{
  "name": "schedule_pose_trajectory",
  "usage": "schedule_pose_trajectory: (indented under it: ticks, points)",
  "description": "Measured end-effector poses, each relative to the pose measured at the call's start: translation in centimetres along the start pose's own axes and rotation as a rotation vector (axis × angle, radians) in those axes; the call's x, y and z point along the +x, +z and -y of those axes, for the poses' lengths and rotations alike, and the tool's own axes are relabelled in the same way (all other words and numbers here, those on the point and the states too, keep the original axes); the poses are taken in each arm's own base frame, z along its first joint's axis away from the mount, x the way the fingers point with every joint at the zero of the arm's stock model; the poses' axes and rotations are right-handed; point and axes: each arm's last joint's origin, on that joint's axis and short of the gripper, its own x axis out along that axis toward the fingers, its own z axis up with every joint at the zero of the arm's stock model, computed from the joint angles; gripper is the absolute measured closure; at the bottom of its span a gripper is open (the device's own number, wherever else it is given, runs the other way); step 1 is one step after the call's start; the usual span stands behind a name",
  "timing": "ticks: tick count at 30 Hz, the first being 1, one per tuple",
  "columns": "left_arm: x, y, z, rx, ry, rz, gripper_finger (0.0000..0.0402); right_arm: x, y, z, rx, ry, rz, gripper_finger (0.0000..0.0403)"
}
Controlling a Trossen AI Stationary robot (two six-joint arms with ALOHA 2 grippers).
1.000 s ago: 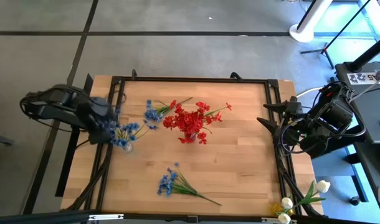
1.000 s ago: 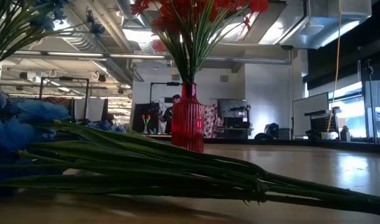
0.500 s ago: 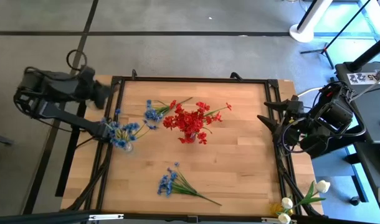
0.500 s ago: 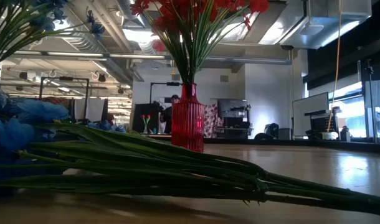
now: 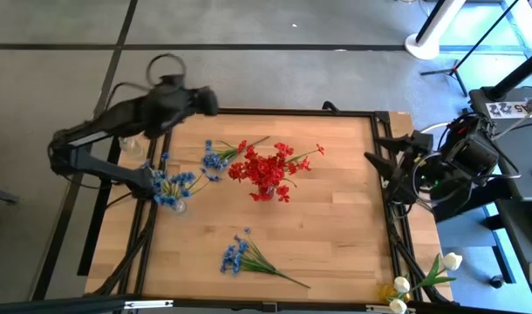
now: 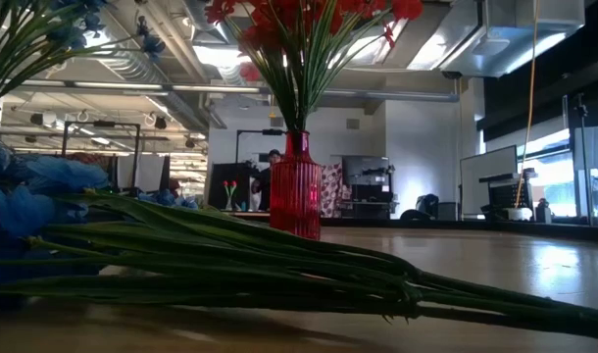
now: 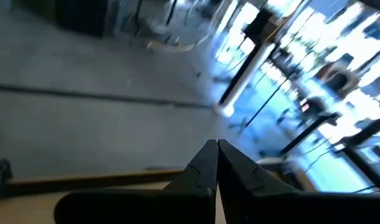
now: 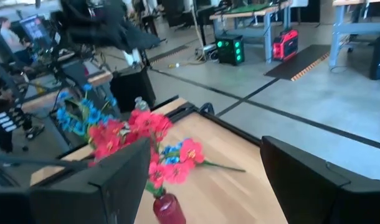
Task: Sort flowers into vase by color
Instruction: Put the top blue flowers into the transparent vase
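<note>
Red flowers [image 5: 268,166] stand in a red ribbed vase [image 6: 295,186] at the table's middle. Blue flowers [image 5: 172,187] stand in a clear vase near the left edge. A blue sprig [image 5: 212,160] lies on the wood between the two vases. Another blue sprig [image 5: 240,256] lies near the front edge, and its stems [image 6: 279,270] cross the low view. My left gripper [image 5: 207,101] is shut and empty, raised over the far left corner of the table. My right gripper [image 5: 381,166] stands open and empty at the right edge.
White flowers [image 5: 420,281] stand in a yellow vase at the front right corner. A black frame [image 5: 275,111] runs around the wooden top. In the right wrist view the red flowers [image 8: 140,134] show between the open fingers, with my left arm [image 8: 109,28] beyond them.
My left gripper has risen from the blue flowers in the clear vase. It has swung toward the far edge and to the right, turning from pointing down to nearly level. The blue flowers stay in their vase. The right arm has kept its place.
</note>
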Motion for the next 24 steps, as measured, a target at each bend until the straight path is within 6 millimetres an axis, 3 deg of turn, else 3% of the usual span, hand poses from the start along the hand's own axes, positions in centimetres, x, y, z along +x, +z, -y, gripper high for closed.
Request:
schedule_pose_trajectory:
  ticks: [7,15,19,24]
  points:
    - [8.0,-1.4,-2.2,-0.004,0.186,-0.228,0.0385,-0.4,0.7,1.3,0.036,-0.001,0.023,0.01]
    - [15.4,-5.5,-4.5,-0.016,0.315,-0.597,0.0287,-0.6,1.1,2.6,0.036,0.008,0.008,0.01]
    - [17.8,-7.6,-5.7,-0.073,0.453,-0.68,0.0251,-0.8,1.4,3.3,0.054,0.013,0.011,0.01]
    - [19.1,-8.9,-6.2,-0.22,0.577,-0.684,0.0227,-1.0,1.7,4.0,0.043,0.016,0.019,0.01]
